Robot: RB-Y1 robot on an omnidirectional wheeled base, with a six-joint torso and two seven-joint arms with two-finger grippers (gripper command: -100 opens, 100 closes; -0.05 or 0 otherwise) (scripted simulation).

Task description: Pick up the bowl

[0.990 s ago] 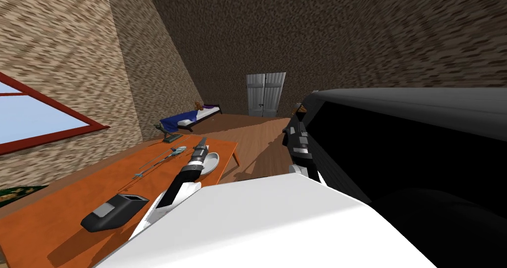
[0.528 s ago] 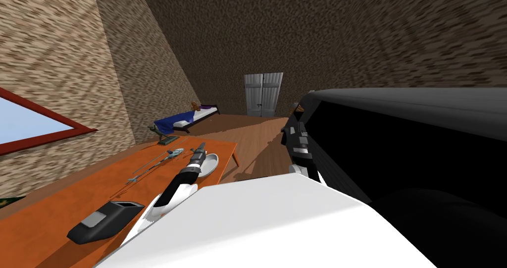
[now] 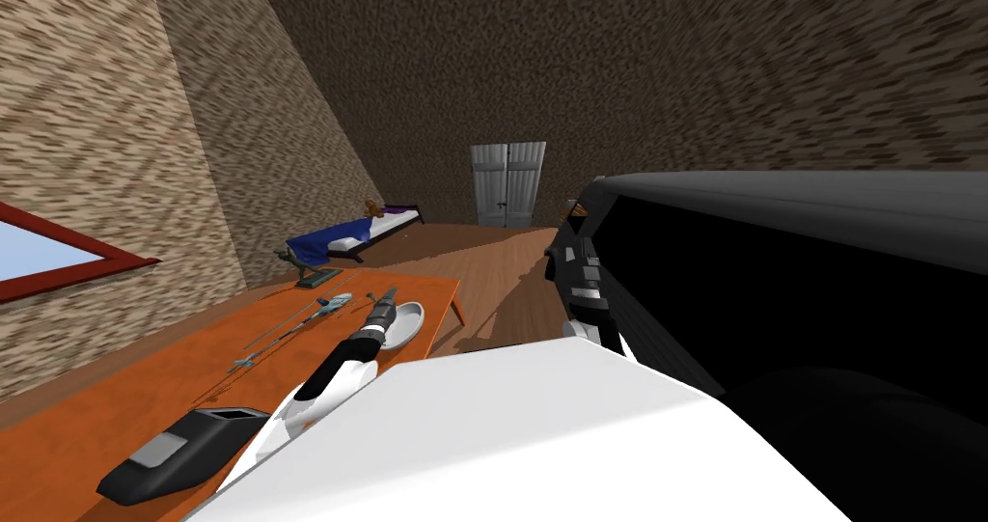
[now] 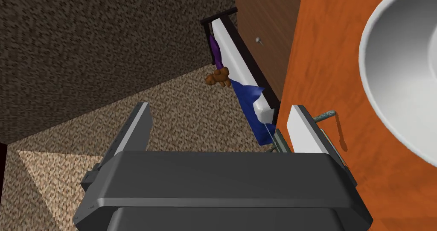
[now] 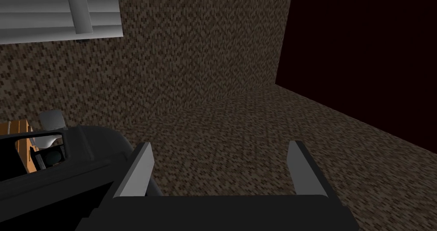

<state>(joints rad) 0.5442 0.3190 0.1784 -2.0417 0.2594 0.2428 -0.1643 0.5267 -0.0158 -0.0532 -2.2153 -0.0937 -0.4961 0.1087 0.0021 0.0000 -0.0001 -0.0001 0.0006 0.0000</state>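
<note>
Left claw (image 3: 388, 297) hovers over the orange desk (image 3: 145, 391), its blades spread wide with nothing between them. From the head, the pale grey bowl (image 3: 405, 321) sits by the desk's far right corner, just beside the claw. The wrist camera adds a finer detail: the bowl (image 4: 401, 70) lies outside one finger (image 4: 305, 132), apart from it, not inside the gap. Right claw (image 5: 219, 147) hangs off the desk, blades likewise parted and empty.
</note>
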